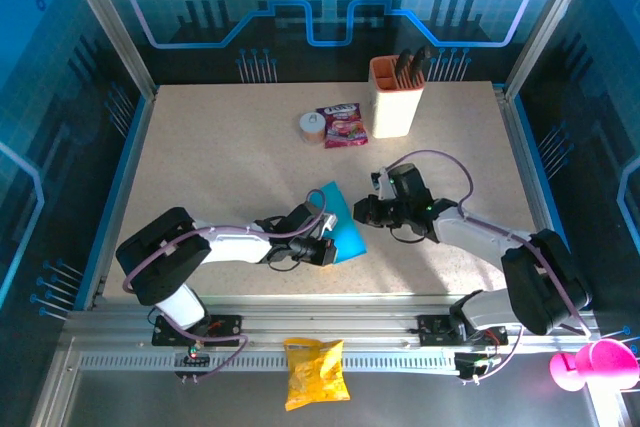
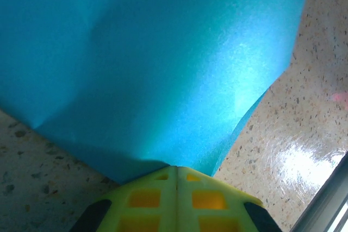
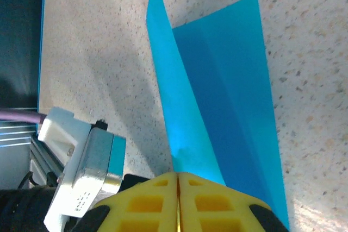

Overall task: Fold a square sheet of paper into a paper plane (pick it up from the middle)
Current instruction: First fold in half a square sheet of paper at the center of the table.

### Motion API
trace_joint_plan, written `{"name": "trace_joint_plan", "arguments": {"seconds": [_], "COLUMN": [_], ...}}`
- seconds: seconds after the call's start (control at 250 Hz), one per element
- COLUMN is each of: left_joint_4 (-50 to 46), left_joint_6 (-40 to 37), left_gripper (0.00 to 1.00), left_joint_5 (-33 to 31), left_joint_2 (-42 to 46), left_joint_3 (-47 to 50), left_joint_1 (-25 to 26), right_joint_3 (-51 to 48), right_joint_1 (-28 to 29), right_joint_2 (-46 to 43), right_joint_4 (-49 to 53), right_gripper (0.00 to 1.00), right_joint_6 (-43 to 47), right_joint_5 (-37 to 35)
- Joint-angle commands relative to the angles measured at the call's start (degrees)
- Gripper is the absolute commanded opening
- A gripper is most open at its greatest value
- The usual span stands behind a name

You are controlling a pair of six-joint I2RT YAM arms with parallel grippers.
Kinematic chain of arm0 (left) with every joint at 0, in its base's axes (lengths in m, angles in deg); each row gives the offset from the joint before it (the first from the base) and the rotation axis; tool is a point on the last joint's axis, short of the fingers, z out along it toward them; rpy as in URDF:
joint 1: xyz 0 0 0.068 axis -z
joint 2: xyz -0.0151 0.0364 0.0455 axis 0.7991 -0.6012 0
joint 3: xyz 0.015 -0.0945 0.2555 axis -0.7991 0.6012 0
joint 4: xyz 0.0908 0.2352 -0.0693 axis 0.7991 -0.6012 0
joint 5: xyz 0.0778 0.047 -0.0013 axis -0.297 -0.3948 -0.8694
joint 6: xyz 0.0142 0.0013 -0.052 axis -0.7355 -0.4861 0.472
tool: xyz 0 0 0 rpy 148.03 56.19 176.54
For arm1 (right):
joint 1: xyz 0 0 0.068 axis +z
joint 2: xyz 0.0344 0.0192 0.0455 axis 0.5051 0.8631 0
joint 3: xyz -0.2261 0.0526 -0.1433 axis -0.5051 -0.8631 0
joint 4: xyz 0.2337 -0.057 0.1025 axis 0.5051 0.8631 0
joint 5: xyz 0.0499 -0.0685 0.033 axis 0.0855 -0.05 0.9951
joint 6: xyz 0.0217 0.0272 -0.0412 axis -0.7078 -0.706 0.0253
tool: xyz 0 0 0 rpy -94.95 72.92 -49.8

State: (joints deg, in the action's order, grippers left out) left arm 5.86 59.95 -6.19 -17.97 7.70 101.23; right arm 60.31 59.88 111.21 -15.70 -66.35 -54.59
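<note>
The square sheet of paper is bright blue. It lies on the desk, away from the beige cup, on the side toward the arms and a little to the left of the cup. The paper is folded. One flap stands up and the rest lies flat on the desk.

The left tool is clenched on one edge of the paper. Its two yellow fingers press tight together with the paper between them. The right tool is almost closed, but it is above the paper and does not hold the flap that stands up.

A pink-red snack packet lies just left of the cup. A yellow snack bag lies far from the cup, on the other side of the arms' bases.
</note>
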Motion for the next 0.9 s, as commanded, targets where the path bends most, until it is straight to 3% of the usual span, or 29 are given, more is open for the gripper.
{"name": "trace_joint_plan", "arguments": {"seconds": [0.0, 0.415, 0.899], "left_joint_4": [-4.8, -6.0, -8.0], "left_joint_6": [-3.0, -4.7, -8.3], "left_gripper": [0.0, 0.0, 0.0], "left_joint_5": [-0.1, 0.1, 2.6], "left_joint_2": [-1.1, -1.3, 0.3], "left_joint_3": [-0.8, -1.5, -1.7], "left_joint_1": [0.2, 0.1, -1.9], "right_joint_3": [-2.0, 0.8, -8.8], "right_joint_1": [3.0, 8.9, 4.6], "right_joint_2": [0.8, 12.6, 16.6], "right_joint_4": [1.7, -8.1, -15.0], "right_gripper": [0.06, 0.0, 0.0], "right_joint_6": [-1.7, -6.2, -8.2], "right_joint_5": [-2.5, -2.5, -2.5]}}
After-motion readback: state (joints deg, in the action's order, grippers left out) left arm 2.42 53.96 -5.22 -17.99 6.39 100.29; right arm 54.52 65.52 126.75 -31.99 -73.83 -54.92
